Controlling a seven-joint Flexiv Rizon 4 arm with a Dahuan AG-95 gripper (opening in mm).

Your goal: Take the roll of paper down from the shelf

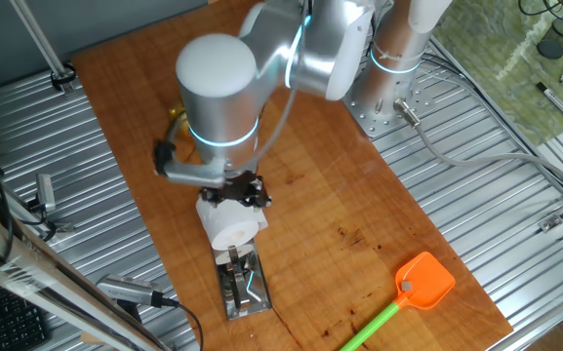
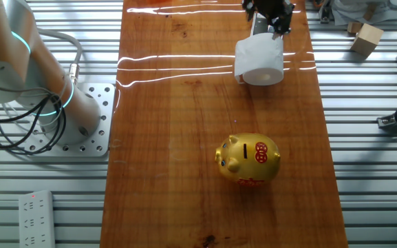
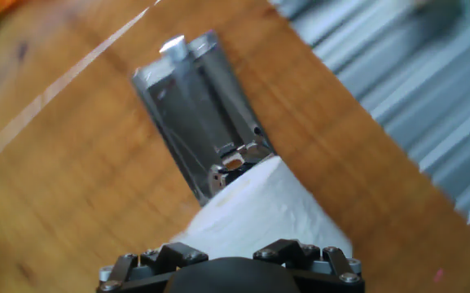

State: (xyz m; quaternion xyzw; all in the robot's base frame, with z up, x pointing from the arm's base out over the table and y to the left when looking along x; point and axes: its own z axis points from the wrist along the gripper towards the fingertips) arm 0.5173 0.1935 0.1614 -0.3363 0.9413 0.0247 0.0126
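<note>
The white roll of paper (image 1: 232, 224) hangs in my gripper (image 1: 235, 203), just beyond the near end of the silvery shelf (image 1: 243, 284). The shelf lies flat on the wooden table, its plate bare. In the other fixed view the roll (image 2: 259, 62) is below my gripper (image 2: 270, 27) near the table's far edge. In the hand view the roll (image 3: 259, 213) fills the space between the jaws of my gripper (image 3: 239, 246), and the shelf (image 3: 194, 114) lies ahead of it. The fingertips are hidden by the roll.
A golden piggy bank (image 2: 248, 160) stands mid-table. An orange toy shovel (image 1: 424, 281) lies near the table corner. The arm's base (image 2: 81, 117) sits beside the table on metal slats. A wooden block (image 2: 367, 38) and a power strip (image 2: 36, 220) lie off the table.
</note>
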